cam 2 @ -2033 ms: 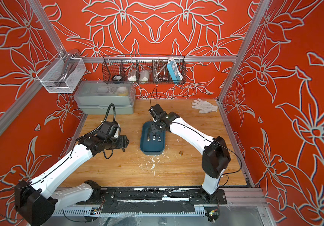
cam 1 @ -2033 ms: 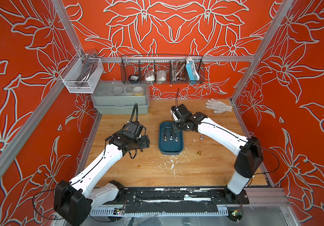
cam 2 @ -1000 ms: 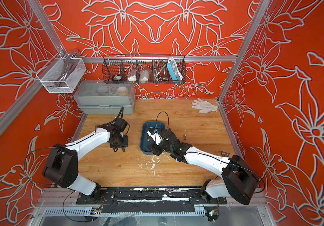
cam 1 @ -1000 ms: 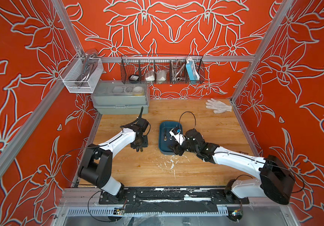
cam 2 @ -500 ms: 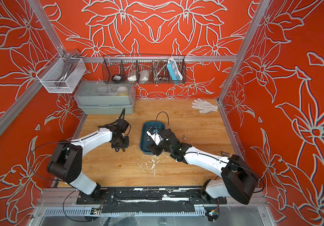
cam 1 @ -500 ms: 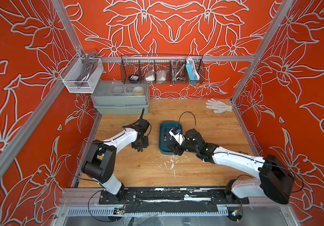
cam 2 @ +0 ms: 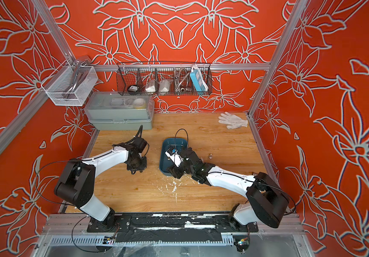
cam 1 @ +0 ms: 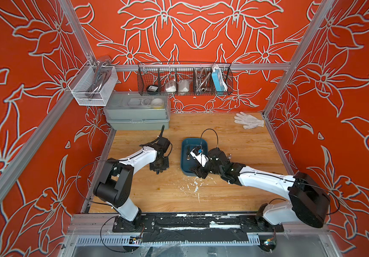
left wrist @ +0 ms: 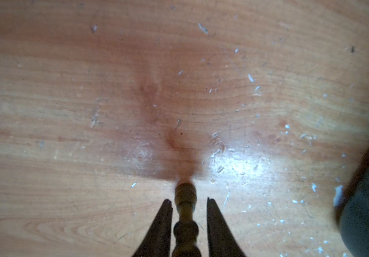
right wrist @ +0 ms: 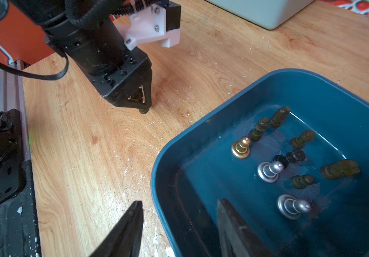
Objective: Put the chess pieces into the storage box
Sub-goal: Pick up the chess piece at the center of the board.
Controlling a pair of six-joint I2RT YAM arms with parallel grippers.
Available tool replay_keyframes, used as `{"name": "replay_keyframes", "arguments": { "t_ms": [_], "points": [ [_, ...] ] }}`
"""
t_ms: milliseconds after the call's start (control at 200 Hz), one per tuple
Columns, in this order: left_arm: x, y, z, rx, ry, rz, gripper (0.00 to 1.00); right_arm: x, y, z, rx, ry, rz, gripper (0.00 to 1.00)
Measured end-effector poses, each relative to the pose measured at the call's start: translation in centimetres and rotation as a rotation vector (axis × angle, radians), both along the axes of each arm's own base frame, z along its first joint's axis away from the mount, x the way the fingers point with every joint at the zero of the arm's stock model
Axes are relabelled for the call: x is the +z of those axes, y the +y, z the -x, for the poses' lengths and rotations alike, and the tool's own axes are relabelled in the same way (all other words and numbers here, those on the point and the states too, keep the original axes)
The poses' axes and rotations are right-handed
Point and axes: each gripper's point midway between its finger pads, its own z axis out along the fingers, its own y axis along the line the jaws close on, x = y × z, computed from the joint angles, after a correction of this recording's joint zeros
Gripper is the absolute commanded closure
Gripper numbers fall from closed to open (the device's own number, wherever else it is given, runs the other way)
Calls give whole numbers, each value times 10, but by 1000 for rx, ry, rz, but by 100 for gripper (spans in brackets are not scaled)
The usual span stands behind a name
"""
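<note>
The teal storage box (cam 1: 193,139) (cam 2: 174,139) (right wrist: 201,124) sits mid-table and holds several chess pieces: a gold one (right wrist: 241,148), two silver ones (right wrist: 269,171) and dark ones (right wrist: 259,129). My right gripper (right wrist: 179,201) (cam 1: 198,173) is open and straddles the box's near wall, one finger inside and one over the wood. Left of the box, my left gripper (left wrist: 188,200) (cam 1: 159,170) (right wrist: 144,110) points down at the table. Its jaws stand close on either side of a gold chess piece (left wrist: 185,213), with narrow gaps showing. A silver piece (cam 1: 230,155) stands right of the box.
A grey-green lidded case (cam 1: 137,115) stands at the back left under a black wire basket (cam 1: 184,80) and a white mesh basket (cam 1: 92,86). A white glove (cam 1: 248,120) lies at the back right. White flecks (cam 1: 194,187) litter the wood in front of the box.
Two seconds ago my right arm reached farther out and my left gripper was higher, then both came lower beside the box. Over the last second my left jaws have narrowed around the gold piece; the right gripper has shifted slightly.
</note>
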Motion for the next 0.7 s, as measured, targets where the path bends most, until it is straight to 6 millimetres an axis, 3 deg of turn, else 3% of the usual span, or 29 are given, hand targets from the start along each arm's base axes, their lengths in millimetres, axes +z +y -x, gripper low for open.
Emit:
{"name": "replay_keyframes", "arguments": {
  "t_ms": [165, 250, 460, 701],
  "points": [
    [-5, 1, 0, -3, 13, -7, 73, 0, 2, 2, 11, -6, 2, 43],
    [-7, 1, 1, -7, 19, -10, 81, 0, 3, 4, 18, -10, 3, 43],
    [-7, 5, 0, -9, 16, -28, 80, 0, 4, 5, 26, -15, 5, 42],
    [-7, 7, -1, -15, 13, -45, 70, 0, 4, 6, 28, -16, 6, 42]
  ]
}}
